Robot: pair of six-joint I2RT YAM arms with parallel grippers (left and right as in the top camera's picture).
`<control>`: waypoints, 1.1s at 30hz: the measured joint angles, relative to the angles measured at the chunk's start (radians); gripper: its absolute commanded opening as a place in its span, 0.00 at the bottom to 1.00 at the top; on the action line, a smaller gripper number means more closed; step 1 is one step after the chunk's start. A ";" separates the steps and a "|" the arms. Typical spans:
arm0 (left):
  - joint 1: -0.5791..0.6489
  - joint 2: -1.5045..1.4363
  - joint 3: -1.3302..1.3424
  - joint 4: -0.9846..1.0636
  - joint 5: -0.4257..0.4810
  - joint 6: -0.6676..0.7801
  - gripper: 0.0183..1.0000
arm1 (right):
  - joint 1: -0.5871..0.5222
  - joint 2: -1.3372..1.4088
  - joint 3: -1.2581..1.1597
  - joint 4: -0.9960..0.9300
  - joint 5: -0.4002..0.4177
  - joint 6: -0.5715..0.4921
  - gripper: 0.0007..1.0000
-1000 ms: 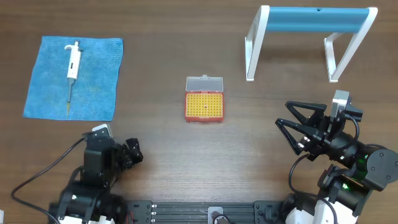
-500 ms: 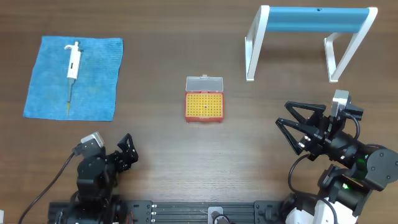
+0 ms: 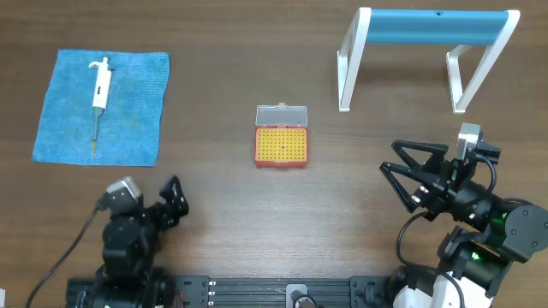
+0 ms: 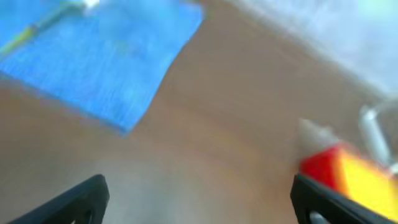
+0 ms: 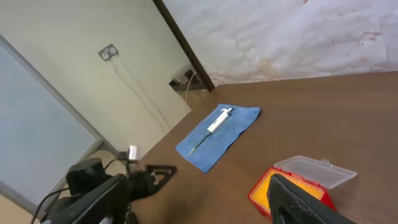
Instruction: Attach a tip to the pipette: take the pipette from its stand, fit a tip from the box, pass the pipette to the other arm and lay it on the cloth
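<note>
Lying on the cloth (image 3: 128,111) at the far left of the bench (image 3: 214,85), the pipette (image 3: 100,85) has its white body toward the far side. Its thin shaft, ending in a yellowish tip (image 3: 92,147), points back toward the arms. It sits in the left half of the blue cloth, roughly parallel to the cloth's side edges.

The box (image 3: 281,145) stands near the middle of the bench, well apart from the cloth. It is a red case with a yellow grid of tips showing, and its clear lid (image 3: 282,115) is folded open on the far side. The stand (image 3: 432,27), white legs under a blue top bar, is at the far right.

The left gripper (image 3: 175,198) is at the near edge, on the arms' side of the cloth and clear of it. Its fingers are released, spread apart with bare bench between them. The right gripper (image 3: 388,156) is on the right, between the stand and its own base, pointing toward the middle. Its fingers are also spread wide and empty. From its wrist camera the box lies just past one finger (image 5: 298,199), with the cloth and pipette farther off.
</note>
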 measured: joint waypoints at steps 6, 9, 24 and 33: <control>0.000 -0.002 -0.065 0.365 0.000 0.000 0.95 | 0.000 0.000 0.000 0.001 -0.003 0.001 0.72; 0.000 -0.002 -0.145 0.457 0.000 0.000 0.95 | 0.000 0.000 0.000 0.010 -0.003 0.001 0.72; 0.000 -0.002 -0.156 0.443 0.000 0.000 0.95 | 0.000 0.000 0.000 0.068 -0.004 -0.002 0.72; 0.000 -0.002 -0.157 0.445 0.000 0.000 0.95 | 0.433 -0.220 -0.257 -0.372 0.872 -0.560 0.72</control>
